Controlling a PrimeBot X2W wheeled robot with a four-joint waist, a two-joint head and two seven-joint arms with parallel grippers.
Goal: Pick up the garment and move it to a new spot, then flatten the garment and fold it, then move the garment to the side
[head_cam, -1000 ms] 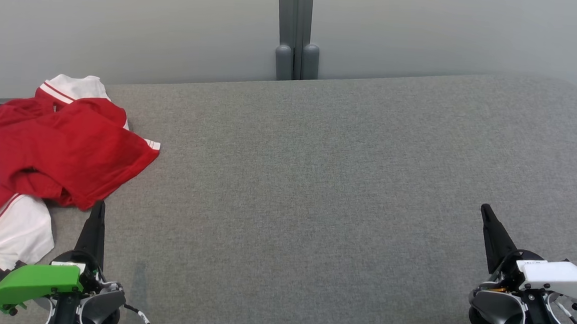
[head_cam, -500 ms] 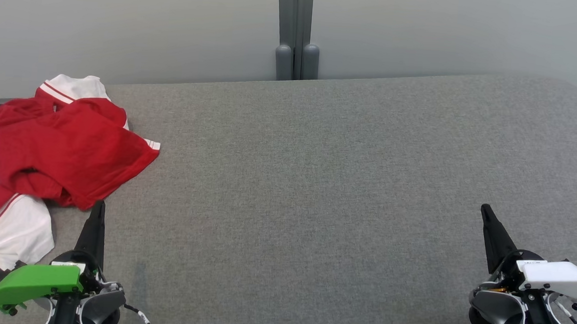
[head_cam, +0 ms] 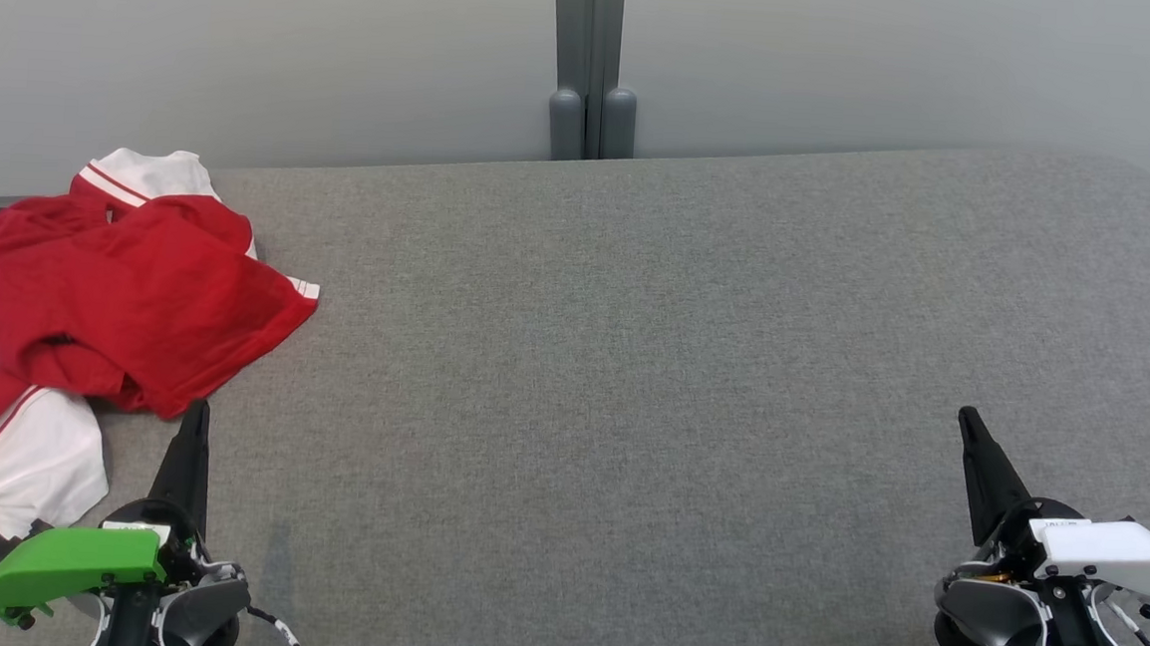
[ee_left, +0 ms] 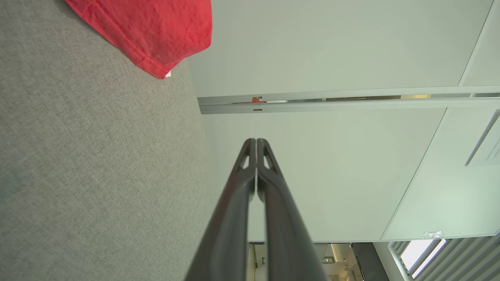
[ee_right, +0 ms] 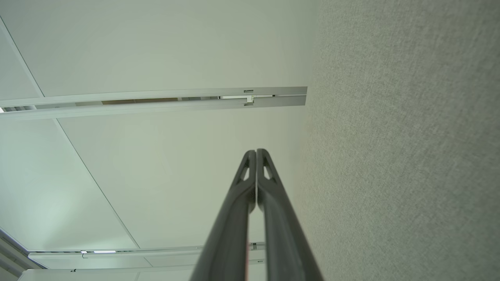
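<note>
Two pairs clenched, both empty: left fingers just beside the garment at its near red hem, right fingers well apart. Garment lies crumpled at the bench far-left edge. Pickup not yet begun, I'd say: open left fingers first, pinch a raised fold w/ several layers, lift clear before carrying to ctr.

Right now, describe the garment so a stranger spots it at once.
Start at the wide grey table. At its left end, just beyond the left hand, lies the garment in a crumpled heap. Unlike the grey around it, it is bright red with white striped panels.
</note>
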